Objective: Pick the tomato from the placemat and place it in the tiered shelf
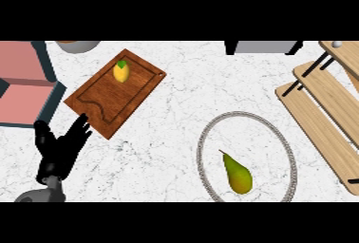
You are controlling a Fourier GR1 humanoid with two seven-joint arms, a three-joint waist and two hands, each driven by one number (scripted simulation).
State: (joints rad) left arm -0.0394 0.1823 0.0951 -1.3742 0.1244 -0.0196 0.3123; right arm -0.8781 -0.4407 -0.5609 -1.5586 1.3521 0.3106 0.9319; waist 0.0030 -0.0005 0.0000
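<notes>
I see only the left hand (60,147), at 8 o'clock, coming up from the lower edge. Its fingers are straight and spread, holding nothing, fingertips just touching or overlapping the lower corner of the wooden cutting board (116,92). My right hand does not show anywhere.

The task says tomato, but what I see on the placemat is a green-yellow pear (237,174). It lies at 5 o'clock inside the round clear placemat (210,130) with the beaded rim, stem pointing toward 11 o'clock. It is well apart from the left hand.

The tiered shelf (319,111) is at 3 o'clock, light wooden slats on black posts, running off the right edge. I see nothing lying on its visible slats.

On the cutting board at 11 o'clock sits a small yellow fruit with a green tip (122,72). A pink and dark-framed block (21,80) is at 9 o'clock. A grey box (263,46) is at 1 o'clock, a pale bowl (77,45) at 11 o'clock, both cut by the top edge. The counter (189,85) is white marble.
</notes>
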